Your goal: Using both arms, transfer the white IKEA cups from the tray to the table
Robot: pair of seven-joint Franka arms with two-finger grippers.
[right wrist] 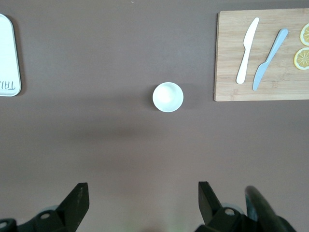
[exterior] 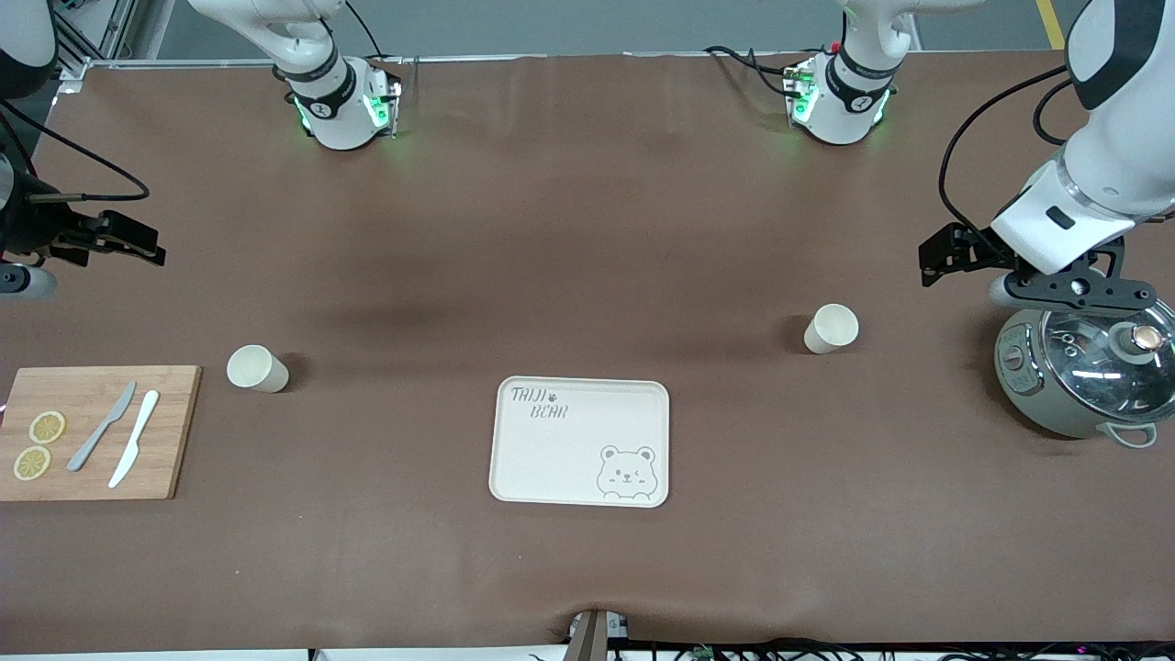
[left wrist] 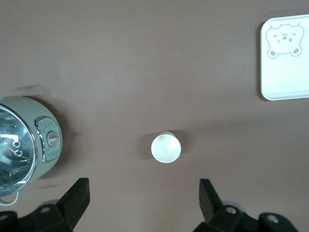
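Two white IKEA cups stand upright on the brown table. One cup is beside the cutting board toward the right arm's end and shows in the right wrist view. The other cup is beside the pot toward the left arm's end and shows in the left wrist view. My right gripper is open and empty, high over bare table by its cup. My left gripper is open and empty, high over the table between its cup and the pot.
A cream bear-printed tray lies mid-table, nearer the camera than both cups. A wooden cutting board holds two knives and two lemon slices at the right arm's end. A grey pot with a glass lid stands at the left arm's end.
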